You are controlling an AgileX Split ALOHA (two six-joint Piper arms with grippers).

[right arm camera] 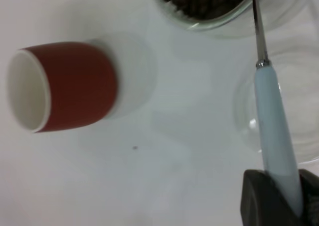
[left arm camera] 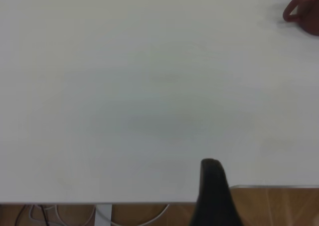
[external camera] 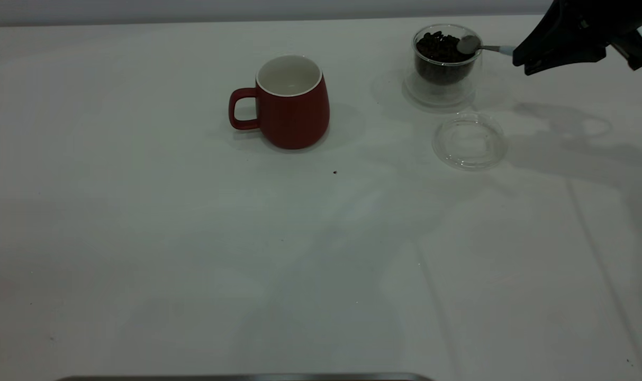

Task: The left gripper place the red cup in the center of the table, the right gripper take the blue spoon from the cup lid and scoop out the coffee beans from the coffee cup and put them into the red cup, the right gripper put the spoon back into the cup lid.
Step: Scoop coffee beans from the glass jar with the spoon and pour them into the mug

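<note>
I read no brand, label or writing on anything in view. The table (external camera: pixel 141 238) is a plain white top with a few dark specks, one just below the red cup (external camera: pixel 291 103), and a pale wall runs along the top of the frame. The red cup stands upright a little above and left of centre, handle to the left, white inside bare. In the upper right, the coffee cup (external camera: pixel 445 55) holds the coffee beans (external camera: pixel 437 46); the clear cup lid (external camera: pixel 469 140) lies just below it, apart from it. My right gripper (external camera: pixel 522 57), at the top right corner, has its jaws clamped on the blue spoon (external camera: pixel 479 47), whose metal bowl sits at the coffee cup's rim. The lower half of the table is open. The left gripper (left arm camera: pixel 214 196) hangs by the table's edge; its jaws are open.
</note>
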